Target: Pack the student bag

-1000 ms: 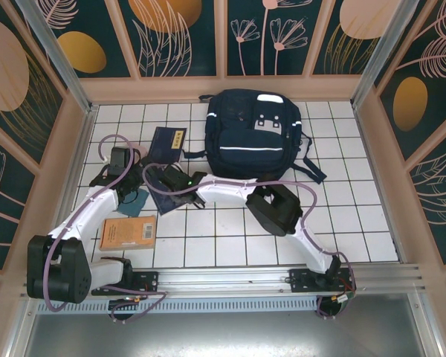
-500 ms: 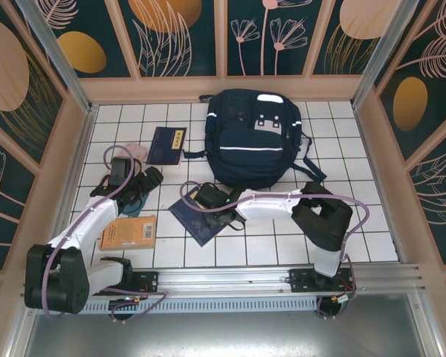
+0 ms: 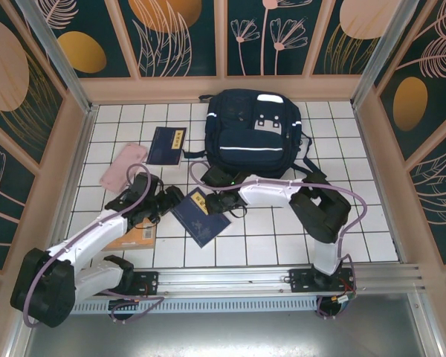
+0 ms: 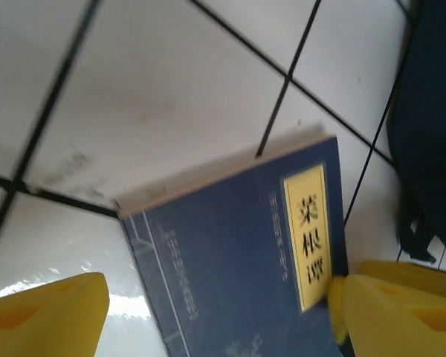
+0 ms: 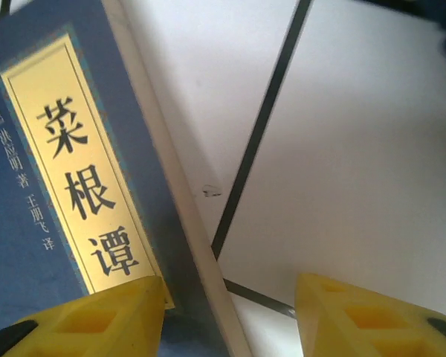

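Flat pink pouch [image 3: 123,165] with rounded corners lies far-left of the left pincer [image 4: 223,305]. An orange softcover [image 3: 143,236] sits near-left of it, partly under the arm. Left pincer: blocky yellow fingers spread wide, straddling a matte navy paperback [image 3: 201,216] with a gold title strip, no clamp. A second thin navy booklet [image 3: 168,144] with the same strip lies beyond it, apart. Right pincer [image 5: 229,286]: about half spread, one finger over the title strip, the other over bare glossy white tile [image 3: 357,223], astride the book's page edge, nothing pinched. Versus a second ago: the paperback has slid right, the right arm has folded back from its reach across, and the left pincer has left the pouch and come to the book. Student bag [image 3: 253,137]: soft navy fabric, white reflective stripe, white patches, dark straps; just beyond the right pincer, slightly right. It lies flat, front up, top toward the far wall, base toward the arms; long axis runs near-far.
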### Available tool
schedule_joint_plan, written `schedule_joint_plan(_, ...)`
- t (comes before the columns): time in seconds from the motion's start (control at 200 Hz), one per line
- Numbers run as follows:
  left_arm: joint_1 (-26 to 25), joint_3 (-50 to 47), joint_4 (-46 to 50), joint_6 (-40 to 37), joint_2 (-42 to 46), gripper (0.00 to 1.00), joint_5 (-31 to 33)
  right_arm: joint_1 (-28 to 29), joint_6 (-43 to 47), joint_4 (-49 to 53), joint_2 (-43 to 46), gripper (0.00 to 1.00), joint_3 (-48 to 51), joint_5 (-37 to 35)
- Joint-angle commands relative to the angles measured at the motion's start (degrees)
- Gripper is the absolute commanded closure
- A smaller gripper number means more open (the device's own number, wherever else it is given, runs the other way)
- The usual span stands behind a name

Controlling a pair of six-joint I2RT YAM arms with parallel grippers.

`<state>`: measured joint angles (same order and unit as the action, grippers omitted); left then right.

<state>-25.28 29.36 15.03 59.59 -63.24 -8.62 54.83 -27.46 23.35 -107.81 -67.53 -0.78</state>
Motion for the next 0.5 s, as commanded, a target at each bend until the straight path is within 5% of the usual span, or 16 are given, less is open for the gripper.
schedule_joint_plan(0.0,-2.5,-1.3,-2.9,5.2,-1.0,0.21,-0.8,0.0,-0.4,-0.2,-1.1,0.55,0.0,2.1)
schedule_joint_plan(0.2,-3.3,-4.7,-5.2,5.0,-2.0,0.32,-4.2,-0.5,-1.9,-2.1,-1.2,0.63,2.9,4.3)
schedule_joint_plan(0.495,-4.1,-6.8,-9.5,5.4,-5.9,0.33,-5.7,-1.3,-4.5,-3.5,-2.5,0.66,6.3,5.3)
